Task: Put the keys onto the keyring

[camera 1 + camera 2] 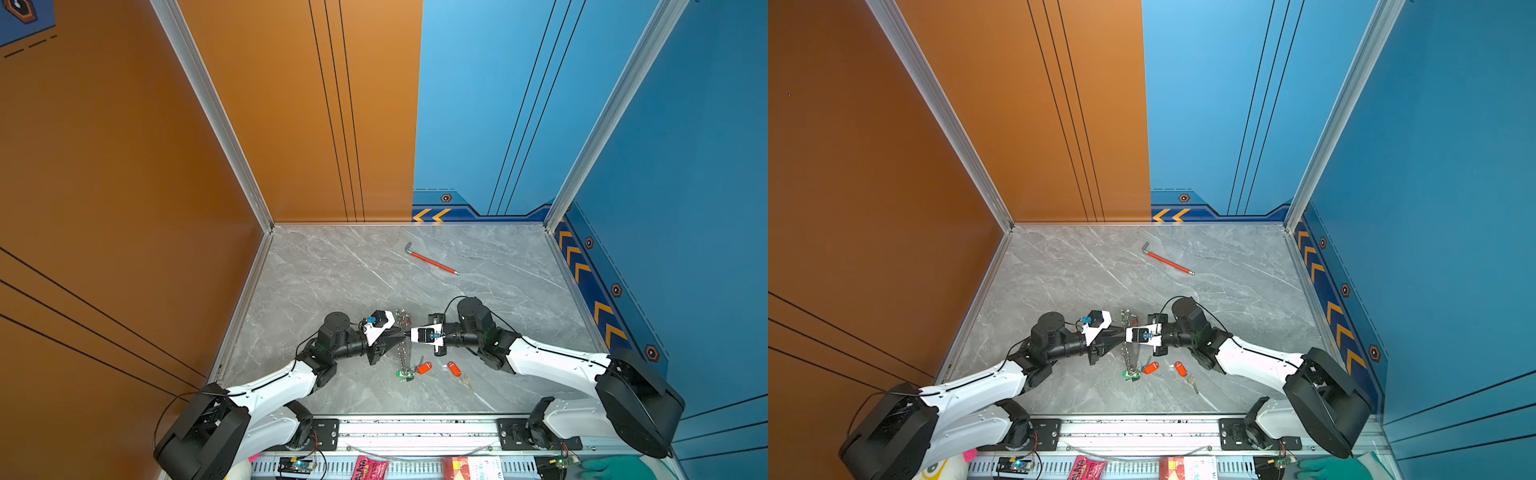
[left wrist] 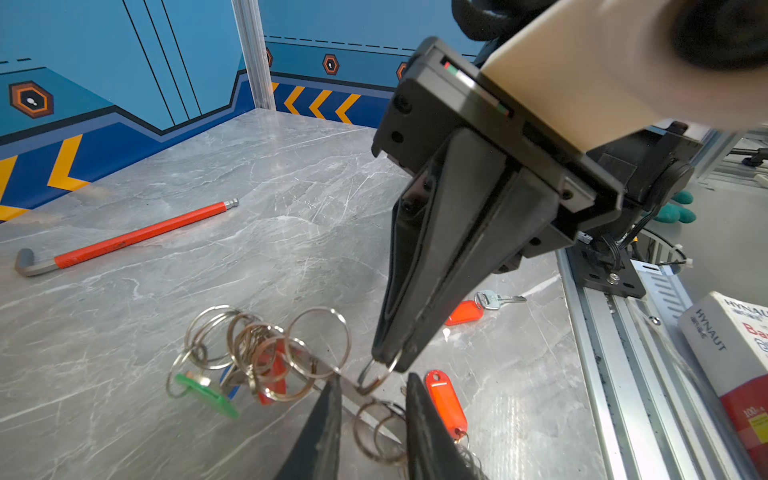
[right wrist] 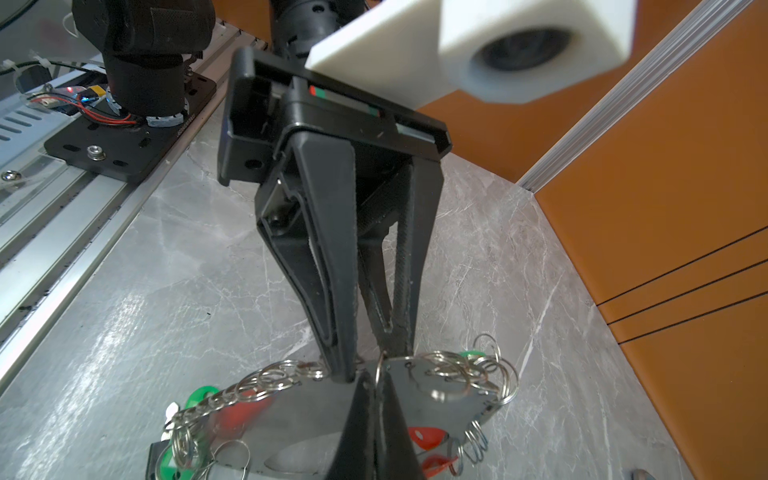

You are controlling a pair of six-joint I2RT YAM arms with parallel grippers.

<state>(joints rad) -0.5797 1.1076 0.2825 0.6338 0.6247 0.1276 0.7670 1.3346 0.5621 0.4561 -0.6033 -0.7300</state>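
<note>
Keyring (image 3: 291, 419) hangs over the marble tabletop (image 1: 332, 270) between both arms, the right gripper (image 2: 386, 361) clenched on one small split ring (image 2: 376, 376) and the left gripper (image 3: 368, 359) spread astride it; that thin pinch could slip, dropping it onto the loose orange-tagged keys (image 2: 446, 401).

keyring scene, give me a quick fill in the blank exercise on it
1. The wrench has a ___ sleeve.
2. The right gripper is ___ on a ring of the keyring.
3. In a top view, the tag at the keyring's end nearest the arm bases is ___.
Missing words: red; shut; green.
</note>
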